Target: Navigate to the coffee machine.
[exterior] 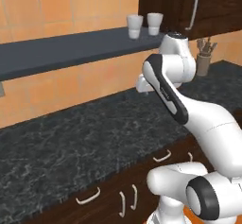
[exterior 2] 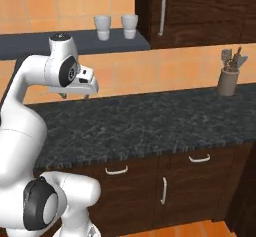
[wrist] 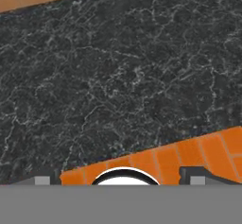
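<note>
The coffee machine is out of view. My gripper (exterior 2: 74, 97) hangs from the bent white arm, pointing down over the dark speckled counter (exterior 2: 150, 121). In the hand view the two dark fingertips (wrist: 197, 176) stand wide apart at the bottom, so the gripper (wrist: 120, 178) is open and holds nothing. Below it lie the counter top (wrist: 118, 67) and a strip of orange floor (wrist: 189, 154). In the left base view the hand (exterior: 142, 83) is mostly hidden behind the arm's own link.
Two white cups (exterior 2: 102, 27) (exterior 2: 129, 26) stand on a dark wall shelf (exterior: 56, 53). A dark wall cabinet (exterior 2: 200, 11) hangs to the right. A utensil holder (exterior 2: 229, 81) sits at the counter's right end. Dark drawers and doors (exterior 2: 165, 186) run under the counter.
</note>
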